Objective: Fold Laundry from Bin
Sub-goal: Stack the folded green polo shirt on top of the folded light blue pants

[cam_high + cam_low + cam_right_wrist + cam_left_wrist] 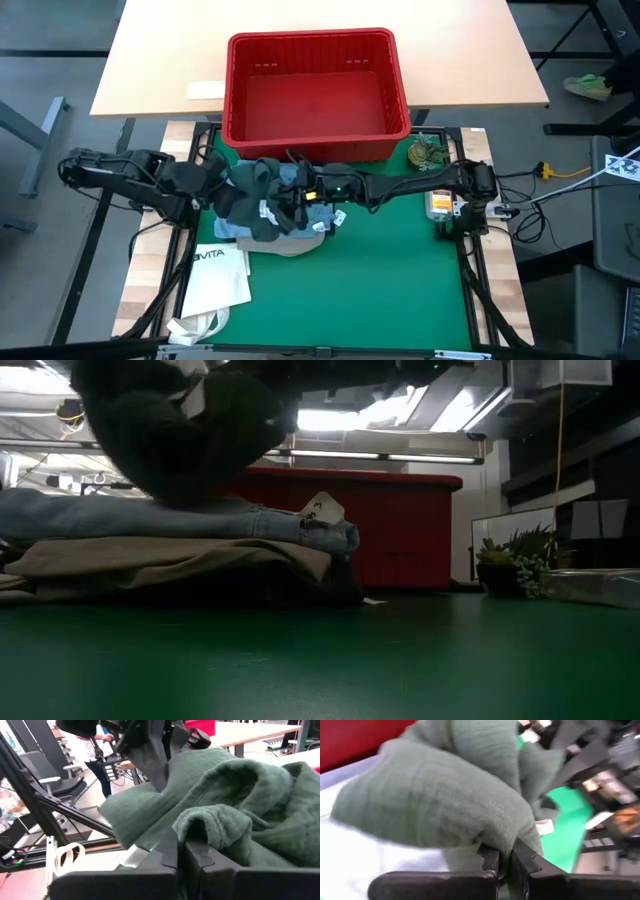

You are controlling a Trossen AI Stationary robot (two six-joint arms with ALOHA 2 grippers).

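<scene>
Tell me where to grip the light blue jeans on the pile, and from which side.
Take the light blue jeans at the waistband end, coming from the right arm's side. That end lies exposed on the khaki trousers; the rest sits under the dark green garment both tools hold.

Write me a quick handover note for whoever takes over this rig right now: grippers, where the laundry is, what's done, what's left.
Left gripper: shut on the dark green garment, over the pile at the mat's left.
Right gripper: shut on the same garment, reaching in from the right.
The garment is bunched and held up between both arms, above the stack.
Stack on the green mat: light blue jeans on top of khaki trousers.
Red bin: behind the mat, looks empty from above.
White tote bag: front left of the mat, untouched.
Left: spread, fold and set down the green garment.
</scene>
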